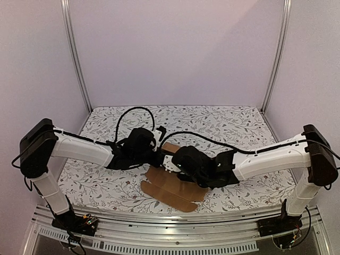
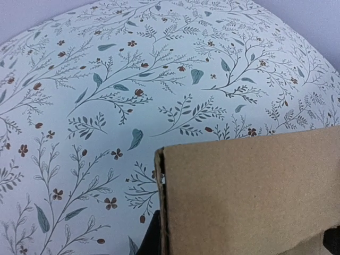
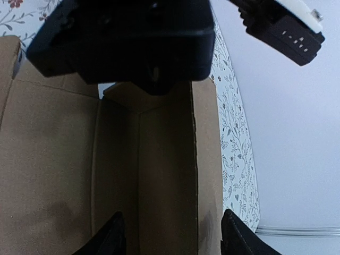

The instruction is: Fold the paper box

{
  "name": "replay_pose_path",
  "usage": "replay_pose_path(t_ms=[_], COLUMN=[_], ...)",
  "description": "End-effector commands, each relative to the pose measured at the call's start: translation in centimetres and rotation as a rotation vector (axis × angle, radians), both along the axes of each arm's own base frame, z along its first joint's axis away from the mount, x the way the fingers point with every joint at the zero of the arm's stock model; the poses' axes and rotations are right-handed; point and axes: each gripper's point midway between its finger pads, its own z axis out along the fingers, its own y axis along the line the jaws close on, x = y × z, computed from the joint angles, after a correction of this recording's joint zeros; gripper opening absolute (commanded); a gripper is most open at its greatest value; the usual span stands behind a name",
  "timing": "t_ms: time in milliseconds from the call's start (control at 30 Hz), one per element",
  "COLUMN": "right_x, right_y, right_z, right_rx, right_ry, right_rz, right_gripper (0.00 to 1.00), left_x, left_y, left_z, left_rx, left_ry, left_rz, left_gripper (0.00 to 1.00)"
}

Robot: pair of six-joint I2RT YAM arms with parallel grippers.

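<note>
So the tabletop (image 1: 228, 122) is covered in a white cloth with a leafy floral print, little brown blossoms and grey-green leaves. It's closed in by plain pale lilac walls (image 1: 175, 48), with a silver frame post (image 1: 75, 58) running up the far left corner and a second post (image 1: 277, 58) at the far right. A metal rail (image 1: 175, 217) runs along the near edge, where both arms are bolted. The paper box (image 1: 172, 194) sits at the middle of the near side, between the two arms, and honestly it's not much of a container right now. It's mostly a flat brown die-cut sheet lying on the cloth, with one flap (image 1: 170, 147) lifted at its far end. Both arms reach in and meet over that far end. The left fingers (image 1: 155, 153) are closed, and in the left wrist view the raised flap stands right up against the camera, so it looks pinched between them. The right fingers (image 3: 234, 236) are spread apart over the cardboard and clamp nothing; I can't tell if the tips touch it. Between them you see creased brown panels with a shaded channel running away under the left arm's black wrist.
</note>
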Motion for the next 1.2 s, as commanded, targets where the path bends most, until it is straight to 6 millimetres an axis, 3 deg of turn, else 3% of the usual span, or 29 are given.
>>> replay_pose_path(t_ms=[0, 300, 500, 567, 733, 900, 1000, 1167], right_x=[-1.7, -0.6, 1.7, 2.9, 4.8, 6.2, 6.6, 6.9], right_y=[-0.6, -3.8, -3.8, -3.5, -2.3, -1.0, -0.3, 0.8], right_z=[1.2, 5.3, 6.9, 6.5, 5.8, 4.3, 3.7, 2.7], right_rx=[0.143, 0.41, 0.64, 0.705, 0.848, 0.92, 0.962, 1.019], right_ry=[0.195, 0.388, 0.528, 0.586, 0.691, 0.743, 0.761, 0.815], right_rz=[0.029, 0.004, -0.044, -0.087, -0.128, -0.161, -0.17, -0.18], right_gripper=[0.62, 0.67, 0.67, 0.65, 0.47, 0.16, 0.03, 0.0], left_x=[0.4, 0.6, -0.5, -0.5, -0.4, -0.2, 0.1, 0.3], left_y=[-0.8, -2.9, -4.5, -4.9, -5.7, -5.9, -5.8, -5.6], left_z=[-0.2, 0.4, 0.1, -0.2, -1.0, -1.8, -1.8, -2.0], left_rx=[0.081, 0.08, 0.025, 0.025, 0.02, 0.014, 0.009, 0.005], left_ry=[-0.053, -0.147, -0.094, -0.094, -0.088, -0.082, -0.091, -0.104], left_rz=[-0.052, -0.193, -0.34, -0.364, -0.388, -0.376, -0.355, -0.335], left_gripper=[0.0, 0.0, 0.0, 0.0, 0.0, 0.0, 0.02, 0.06])
